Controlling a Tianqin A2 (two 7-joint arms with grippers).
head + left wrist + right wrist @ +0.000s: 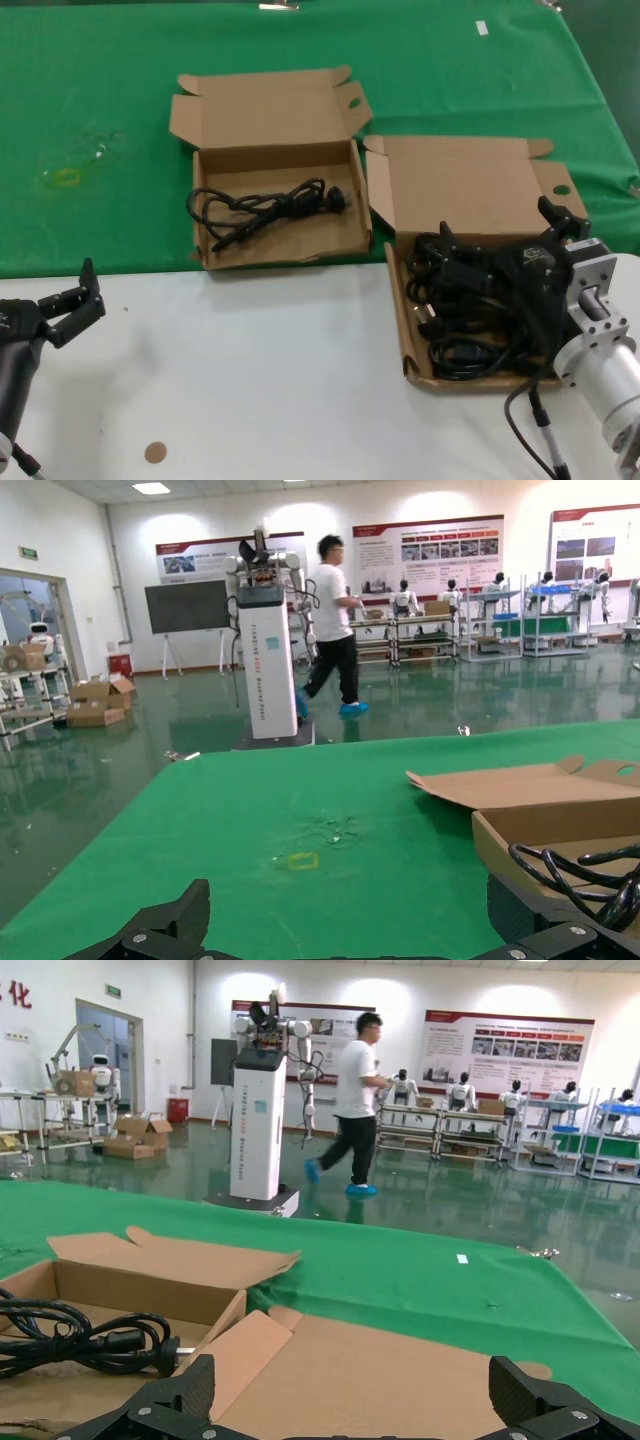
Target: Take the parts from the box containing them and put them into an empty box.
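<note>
No legible text on either cardboard box, the cables or the worktop in the head view.

Right end effector: a small pale emblem on its black housing, not readable.

White pillar-bodied robot on the hall floor: a vertical line of lettering down its front, too small to read.

Wall posters: red headers, print illegible.

Large red characters on the wall in the right wrist view; the visible one resembles "化", not certain.

Green sign above the doorway: unreadable.

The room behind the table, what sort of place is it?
Probably a robotics workshop or showroom: a white robot stand, wall display posters, shelving racks, a walking person, and a green-covered worktable.
</note>
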